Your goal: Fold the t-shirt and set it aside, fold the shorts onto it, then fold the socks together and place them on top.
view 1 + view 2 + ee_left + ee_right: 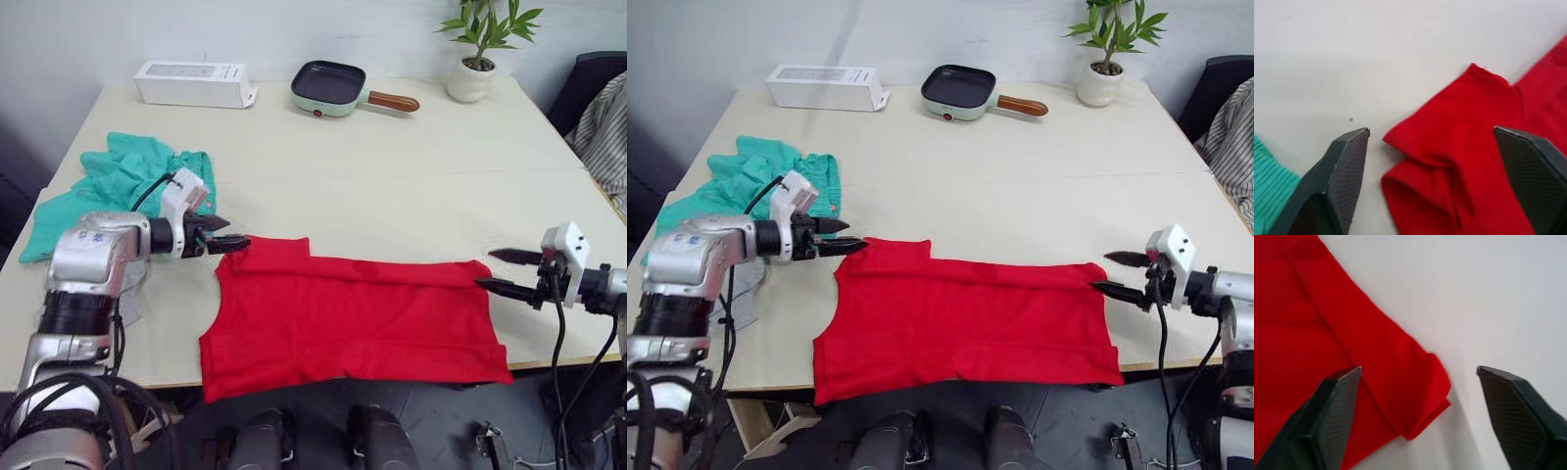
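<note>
- T-shirt (353, 318): laid flat and folded lengthwise on the near part of the tabletop (392, 176), its near edge at the tabletop's front edge.
- Shorts (122, 181): seen crumpled at the tabletop's left side in the head views, beyond the left arm; in the left wrist view only a teal corner is caught.
- Left hand (227, 241): fingers spread wide, nothing held. In the left wrist view a bunched red corner of the t-shirt (folded over on itself) is framed between the two fingers (1344, 166); whether either finger touches the cloth cannot be told.
- Right hand (1122, 275): fingers spread apart, nothing held. In the right wrist view the t-shirt's doubled end corner is seen between the fingers, nearer one finger (1334, 404); the head views place the hand just beside the garment's right end.
- Other items recorded in the head views along the far side of the tabletop: white box (194, 83), small pan (333, 88) with a wooden handle, potted plant (477, 49).
</note>
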Available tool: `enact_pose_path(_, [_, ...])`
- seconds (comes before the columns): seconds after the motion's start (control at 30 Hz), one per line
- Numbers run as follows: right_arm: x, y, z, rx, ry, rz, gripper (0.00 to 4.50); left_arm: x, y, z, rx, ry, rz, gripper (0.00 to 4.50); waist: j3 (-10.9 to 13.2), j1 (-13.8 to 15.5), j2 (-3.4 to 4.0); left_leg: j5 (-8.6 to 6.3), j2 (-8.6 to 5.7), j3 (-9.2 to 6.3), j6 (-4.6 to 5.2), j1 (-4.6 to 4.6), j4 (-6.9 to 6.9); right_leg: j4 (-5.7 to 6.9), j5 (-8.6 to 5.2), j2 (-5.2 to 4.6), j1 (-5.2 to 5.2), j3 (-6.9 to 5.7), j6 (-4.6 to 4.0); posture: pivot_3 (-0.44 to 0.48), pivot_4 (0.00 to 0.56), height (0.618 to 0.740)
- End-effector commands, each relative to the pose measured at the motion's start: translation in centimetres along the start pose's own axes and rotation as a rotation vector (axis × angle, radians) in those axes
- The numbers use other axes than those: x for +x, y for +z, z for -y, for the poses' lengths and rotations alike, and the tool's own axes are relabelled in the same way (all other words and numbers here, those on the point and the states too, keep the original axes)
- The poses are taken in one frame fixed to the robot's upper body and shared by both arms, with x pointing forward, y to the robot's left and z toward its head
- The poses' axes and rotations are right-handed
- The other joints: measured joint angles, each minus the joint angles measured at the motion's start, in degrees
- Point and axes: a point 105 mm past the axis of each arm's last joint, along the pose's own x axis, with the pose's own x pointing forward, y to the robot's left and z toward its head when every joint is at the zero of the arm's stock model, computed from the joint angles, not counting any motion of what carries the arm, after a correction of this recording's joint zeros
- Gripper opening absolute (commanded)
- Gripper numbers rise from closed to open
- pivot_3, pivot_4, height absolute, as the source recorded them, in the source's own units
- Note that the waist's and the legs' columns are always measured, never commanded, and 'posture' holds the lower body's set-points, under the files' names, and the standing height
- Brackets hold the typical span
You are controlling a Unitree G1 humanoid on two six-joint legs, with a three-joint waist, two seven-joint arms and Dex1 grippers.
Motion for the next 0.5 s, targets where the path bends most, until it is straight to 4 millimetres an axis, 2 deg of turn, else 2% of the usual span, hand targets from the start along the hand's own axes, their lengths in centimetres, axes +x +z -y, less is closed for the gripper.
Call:
enact_pose_path(0.03, [-0.3,0.4,0.4,-0.028,-0.009,-0.004,4.47,1.3,-0.3,-0.7,0.0,0.032,-0.038,4.2,0.0,0.02,0.0,0.0,0.0,0.0,0.0,0.0,0.0,0.03,0.0,0.01,0.0,0.0,0.0,0.0,0.15,0.74])
enact_pose_path(0.1, [0.2,0.0,0.4,-0.038,0.005,-0.042,4.47,2.7,-0.8,-0.3,0.024,0.002,-0.082,4.2,0.0,-0.01,-0.01,-0.01,0.02,0.01,-0.01,-0.03,-0.05,0.07,0.0,0.06,-0.01,-0.02,0.0,0.0,0.15,0.74])
enact_pose_path(0.2, [0.6,-0.5,0.5,-0.04,0.015,-0.085,4.47,3.6,-0.9,0.2,0.046,-0.033,-0.099,4.2,0.0,0.01,0.0,-0.01,0.0,0.11,0.0,-0.03,0.01,0.04,0.0,0.11,-0.02,0.05,0.0,0.0,0.15,0.74])
enact_pose_path(0.23, [0.7,-0.6,0.6,-0.039,0.022,-0.099,4.5,3.8,-0.8,0.4,0.056,-0.046,-0.094,3.81,0.0,0.01,0.0,-0.02,0.0,0.11,0.01,-0.03,0.08,0.02,0.0,0.09,-0.02,0.05,0.0,0.0,0.15,0.74])
enact_pose_path(0.33, [1.0,-0.7,0.9,-0.039,0.023,-0.111,4.5,4.3,-0.4,0.9,0.095,-0.074,-0.072,3.01,0.0,0.04,0.0,-0.03,0.0,0.09,0.04,-0.03,0.17,0.01,0.0,0.01,-0.02,0.06,0.0,0.0,0.15,0.74])
enact_pose_path(0.5, [1.2,-0.7,1.3,-0.029,0.021,-0.12,4.5,4.4,-0.1,1.2,0.129,-0.088,-0.045,1.32,0.0,-0.08,0.0,-0.05,0.01,0.09,0.03,-0.04,0.19,0.01,0.0,-0.1,-0.02,0.06,0.0,0.0,0.15,0.74])
